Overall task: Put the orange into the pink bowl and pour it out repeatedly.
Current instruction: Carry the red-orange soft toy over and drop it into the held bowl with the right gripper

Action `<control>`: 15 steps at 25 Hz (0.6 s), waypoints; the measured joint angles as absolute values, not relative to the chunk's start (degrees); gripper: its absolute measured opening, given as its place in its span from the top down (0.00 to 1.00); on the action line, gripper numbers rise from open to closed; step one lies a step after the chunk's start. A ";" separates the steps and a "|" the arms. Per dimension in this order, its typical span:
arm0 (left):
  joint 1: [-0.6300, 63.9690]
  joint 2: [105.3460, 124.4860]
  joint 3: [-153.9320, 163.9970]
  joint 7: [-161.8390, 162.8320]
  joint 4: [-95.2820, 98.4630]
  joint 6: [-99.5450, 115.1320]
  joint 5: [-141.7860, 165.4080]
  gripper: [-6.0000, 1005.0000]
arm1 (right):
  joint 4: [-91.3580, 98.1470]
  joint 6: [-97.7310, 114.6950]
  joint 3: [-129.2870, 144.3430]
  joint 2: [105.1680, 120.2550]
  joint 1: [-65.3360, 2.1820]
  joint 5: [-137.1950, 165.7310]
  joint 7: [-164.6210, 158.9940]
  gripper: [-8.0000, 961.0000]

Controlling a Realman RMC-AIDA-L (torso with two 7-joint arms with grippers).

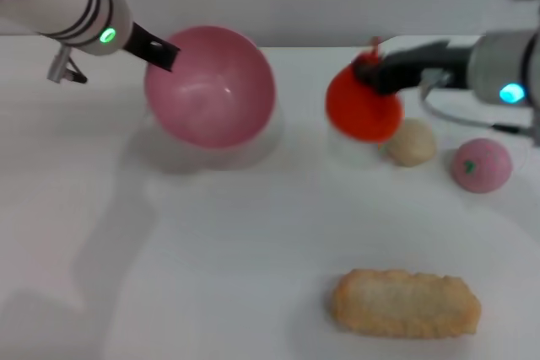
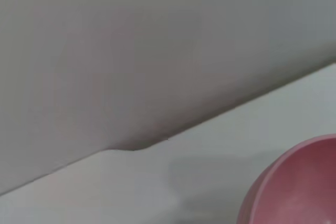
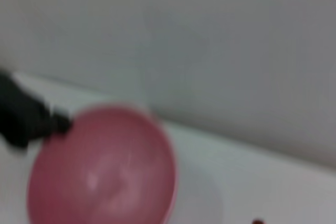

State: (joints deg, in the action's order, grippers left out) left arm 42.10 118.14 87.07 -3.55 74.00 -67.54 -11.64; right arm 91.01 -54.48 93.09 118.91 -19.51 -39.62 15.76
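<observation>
Head view shows the left gripper (image 1: 160, 52) clamped on the far rim of the pink bowl (image 1: 211, 90), holding it lifted and tipped with its empty mouth turned toward the right arm, apparently to receive the fruit. The right gripper (image 1: 371, 73) grips the orange (image 1: 359, 111) near its top, raised above the white table (image 1: 211, 250), beside a beige lump (image 1: 411, 143) and a pink ball (image 1: 481, 164).

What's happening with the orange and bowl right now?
Left gripper holds pink bowl tilted, empty. Right gripper holds orange lifted. Path between them clear.
</observation>
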 joint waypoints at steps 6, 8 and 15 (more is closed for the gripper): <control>43.56 118.30 90.24 -4.38 73.98 -70.71 -16.00 0.96 | 103.60 -57.61 89.44 119.04 -16.01 -37.21 15.19 0.83; 44.36 118.39 91.79 -4.09 73.67 -71.67 -17.42 0.95 | 105.74 -58.37 88.99 119.07 -15.82 -37.14 15.16 0.83; 47.16 118.61 95.32 -3.90 72.43 -73.24 -22.60 0.95 | 105.76 -58.68 91.24 119.10 -16.72 -37.22 15.10 0.83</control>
